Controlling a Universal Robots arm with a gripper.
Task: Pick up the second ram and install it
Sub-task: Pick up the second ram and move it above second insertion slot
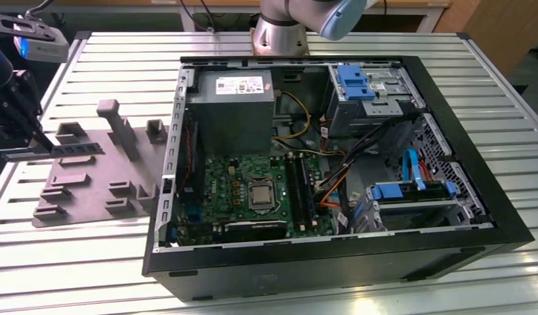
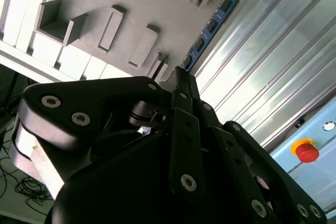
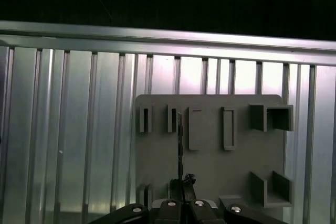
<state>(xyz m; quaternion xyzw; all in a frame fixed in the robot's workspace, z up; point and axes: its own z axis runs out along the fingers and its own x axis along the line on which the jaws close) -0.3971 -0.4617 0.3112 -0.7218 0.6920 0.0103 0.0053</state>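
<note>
Black links of the end effector (image 2: 181,74) sit closest to my camera, fingers clenched on one end of the second ram (image 2: 211,27). The stick stands on edge over the grey holder plate (image 3: 210,166), along that plate's row of narrow slots. A good pickup here, I judge, wants the stick square in the pinch and a straight pull away from the plate, without twisting. Its lower edge is clear of the plate. Beside the plate, on the ribbed worktop (image 1: 339,46), sits the open computer case (image 1: 505,223).
</note>
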